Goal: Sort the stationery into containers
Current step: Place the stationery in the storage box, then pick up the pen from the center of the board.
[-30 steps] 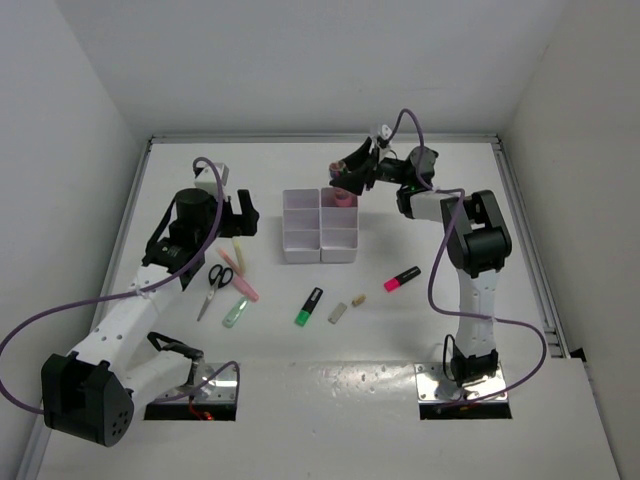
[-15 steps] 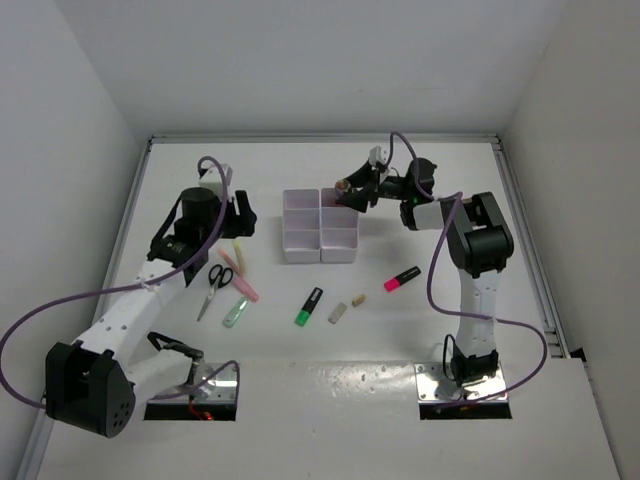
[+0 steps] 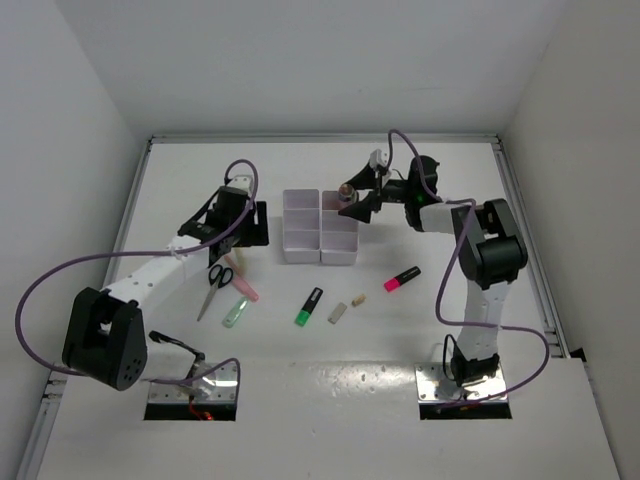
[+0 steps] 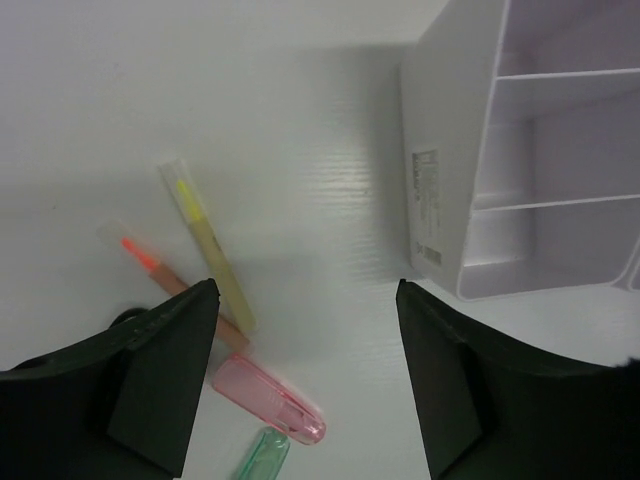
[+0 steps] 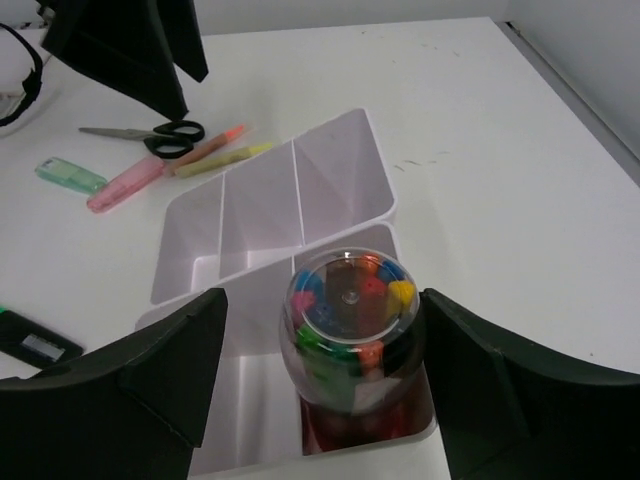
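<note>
Six white plastic compartments form one organiser (image 3: 320, 228) mid-frame; one clear jar of coloured pins (image 5: 350, 325) stands in its upper-right compartment, between the parted right fingers (image 5: 170, 370). Left fingers (image 4: 170, 380) gape, empty. Below lie one green highlighter (image 3: 309, 306) and one pink highlighter (image 3: 402, 279).

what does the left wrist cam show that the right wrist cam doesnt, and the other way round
Only the left wrist view shows the printed label on the white organiser's outer side wall.

Only the right wrist view shows the clear tub of coloured pieces, standing in a near end compartment.

Both show the organiser and, on the table beside it, the yellow pen, orange pen, pink pen and green pen.
</note>
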Controlling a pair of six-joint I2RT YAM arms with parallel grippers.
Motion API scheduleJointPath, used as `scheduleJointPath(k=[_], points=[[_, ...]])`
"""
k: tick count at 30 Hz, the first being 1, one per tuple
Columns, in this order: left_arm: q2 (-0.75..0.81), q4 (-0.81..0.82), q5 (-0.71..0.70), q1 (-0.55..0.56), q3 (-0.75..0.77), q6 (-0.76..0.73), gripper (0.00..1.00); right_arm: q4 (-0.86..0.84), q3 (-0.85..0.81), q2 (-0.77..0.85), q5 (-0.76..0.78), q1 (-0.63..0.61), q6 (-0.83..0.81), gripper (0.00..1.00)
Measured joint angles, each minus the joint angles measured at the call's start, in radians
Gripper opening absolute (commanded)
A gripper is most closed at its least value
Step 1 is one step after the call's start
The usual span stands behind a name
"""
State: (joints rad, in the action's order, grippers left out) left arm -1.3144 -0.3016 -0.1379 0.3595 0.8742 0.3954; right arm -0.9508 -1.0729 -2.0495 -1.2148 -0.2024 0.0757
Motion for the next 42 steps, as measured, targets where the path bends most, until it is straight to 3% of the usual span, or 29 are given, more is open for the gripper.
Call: scheduleJointPath(k=[12, 16, 18, 19, 20, 21, 22, 23, 25, 26, 27, 29, 30, 31, 32, 34, 35, 36, 37, 42], points=[[-0.042, -0.072, -0.166, 0.0, 0.019, 0.063, 0.78, 0.506, -0.071, 0.203, 0.044, 0.0, -0.221, 1.0], [-0.043, -0.076, -0.185, -0.001, 0.019, 0.07, 0.79, 0.623, -0.113, 0.263, 0.079, 0.0, -0.277, 1.0], [-0.043, -0.08, -0.194, -0.004, 0.019, 0.082, 0.65, 0.669, -0.124, 0.288, 0.117, 0.0, -0.265, 1.0], [-0.043, -0.081, -0.196, -0.009, 0.019, 0.087, 0.51, 0.694, -0.134, 0.297, 0.139, 0.0, -0.238, 1.0], [-0.043, -0.083, -0.198, -0.014, 0.019, 0.093, 0.36, 0.728, -0.151, 0.303, 0.154, 0.0, -0.214, 0.74], [-0.043, -0.085, -0.2, -0.023, 0.019, 0.101, 0.16, 0.768, -0.179, 0.304, 0.163, 0.001, -0.205, 0.31], [-0.044, -0.086, -0.198, -0.031, 0.019, 0.109, 0.11, 0.835, -0.217, 0.304, 0.159, 0.003, -0.206, 0.0], [-0.047, -0.087, -0.198, -0.039, 0.02, 0.106, 0.1, 0.923, -0.265, 0.301, 0.154, 0.005, -0.2, 0.0], [-0.066, -0.09, -0.191, -0.056, 0.029, 0.108, 0.15, 1.076, -0.379, 0.28, 0.142, 0.01, -0.194, 0.0], [-0.091, -0.094, -0.187, -0.064, 0.043, 0.111, 0.25, 1.138, -0.422, 0.27, 0.135, 0.011, -0.194, 0.37], [-0.122, -0.094, -0.184, -0.073, 0.062, 0.114, 0.34, 1.201, -0.454, 0.267, 0.132, 0.011, -0.192, 0.54], [-0.188, -0.093, -0.179, -0.087, 0.097, 0.126, 0.47, 1.295, -0.466, 0.271, 0.147, 0.013, -0.211, 0.8], [-0.225, -0.09, -0.177, -0.094, 0.113, 0.133, 0.53, 1.331, -0.455, 0.275, 0.168, 0.013, -0.22, 0.83], [-0.254, -0.089, -0.175, -0.101, 0.122, 0.139, 0.53, 1.349, -0.432, 0.282, 0.194, 0.013, -0.225, 0.83], [-0.281, -0.09, -0.173, -0.105, 0.131, 0.148, 0.53, 1.359, -0.391, 0.299, 0.228, 0.013, -0.233, 0.76], [-0.325, -0.093, -0.174, -0.11, 0.142, 0.165, 0.53, 1.389, -0.292, 0.352, 0.303, 0.013, -0.236, 0.52], [-0.342, -0.097, -0.174, -0.112, 0.148, 0.171, 0.53, 1.398, -0.256, 0.379, 0.332, 0.013, -0.238, 0.31], [-0.357, -0.098, -0.175, -0.113, 0.154, 0.178, 0.53, 1.41, -0.224, 0.41, 0.357, 0.013, -0.235, 0.21], [-0.369, -0.101, -0.176, -0.114, 0.16, 0.184, 0.53, 1.423, -0.205, 0.439, 0.378, 0.013, -0.233, 0.17], [-0.429, -0.099, -0.177, -0.126, 0.202, 0.206, 0.53, 1.416, -0.183, 0.528, 0.432, 0.013, -0.23, 0.2]])
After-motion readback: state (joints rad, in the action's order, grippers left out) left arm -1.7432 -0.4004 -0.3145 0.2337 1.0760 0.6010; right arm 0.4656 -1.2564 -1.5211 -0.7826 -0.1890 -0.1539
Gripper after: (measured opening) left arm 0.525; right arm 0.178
